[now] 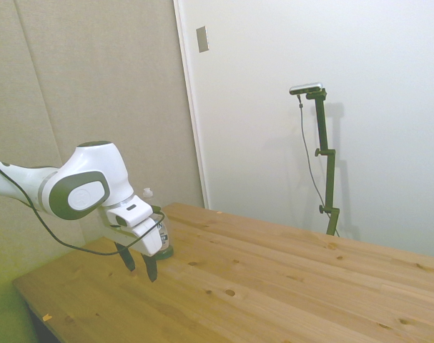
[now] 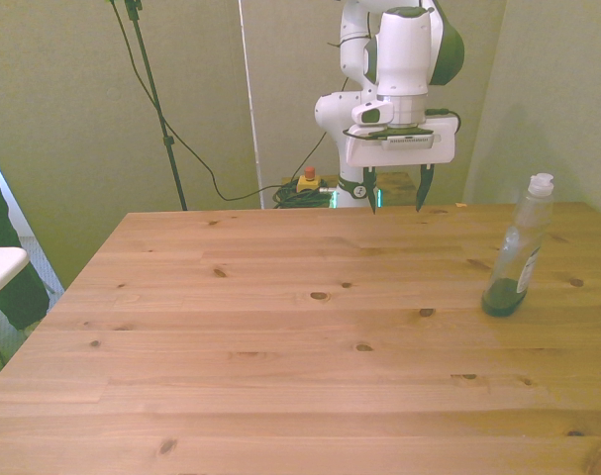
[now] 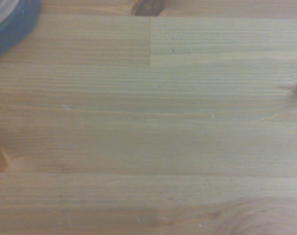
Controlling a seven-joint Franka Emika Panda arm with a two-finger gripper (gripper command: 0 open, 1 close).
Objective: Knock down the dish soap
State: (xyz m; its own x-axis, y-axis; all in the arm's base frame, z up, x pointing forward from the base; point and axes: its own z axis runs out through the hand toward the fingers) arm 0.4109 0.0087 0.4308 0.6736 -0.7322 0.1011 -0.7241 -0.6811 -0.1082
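The dish soap (image 2: 518,259) stands upright near the table's edge at the front view's right, a clear bottle with a white cap and a dark green bottom. In the side view the dish soap (image 1: 165,241) shows just behind the gripper's hand, its cap poking out above the hand. My gripper (image 2: 397,208) hangs open over the table's far edge, fingers pointing down, with nothing between them. It is apart from the bottle, to the front view's left of it. In the side view the gripper (image 1: 141,273) hovers a little above the wood.
The wooden table (image 2: 280,336) stretches wide in front of the gripper. A dark round rim (image 3: 9,22) shows in a corner of the wrist view; I cannot tell what it is. Cables and a yellow box (image 2: 307,181) lie by my base behind the table.
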